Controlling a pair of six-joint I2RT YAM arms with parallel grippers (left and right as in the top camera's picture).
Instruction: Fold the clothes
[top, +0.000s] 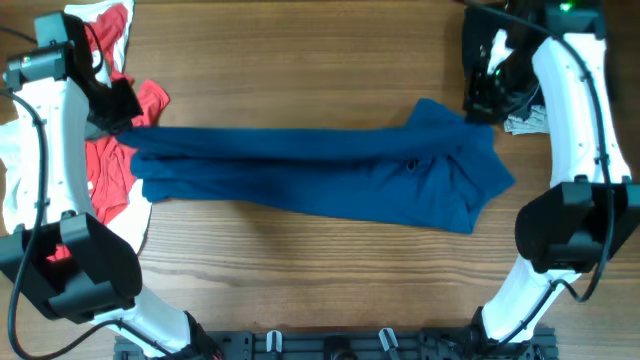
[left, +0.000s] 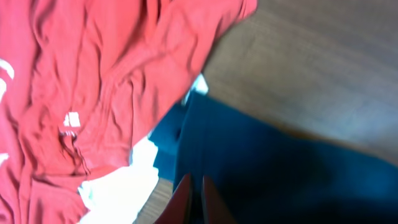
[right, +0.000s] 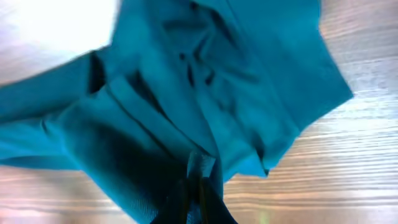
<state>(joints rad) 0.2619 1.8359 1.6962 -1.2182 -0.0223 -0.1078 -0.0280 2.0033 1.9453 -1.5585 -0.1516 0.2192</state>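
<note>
The dark-blue T-shirt (top: 320, 175) lies stretched in a long band across the wooden table. My left gripper (top: 122, 112) is shut on its left end; in the left wrist view the fingers (left: 194, 198) pinch the dark-blue T-shirt (left: 280, 174). My right gripper (top: 482, 108) is shut on its right end, where a sleeve fans out; in the right wrist view the fingers (right: 194, 190) pinch a fold of the dark-blue T-shirt (right: 205, 93). A red garment (top: 115, 160) lies under and beside the left end, and it also shows in the left wrist view (left: 93, 81).
A pile of red and white clothes (top: 30, 150) sits along the left edge. A grey garment (top: 527, 122) lies at the far right behind the right arm. White cloth (left: 124, 186) shows under the red one. Arm bases stand at the front corners.
</note>
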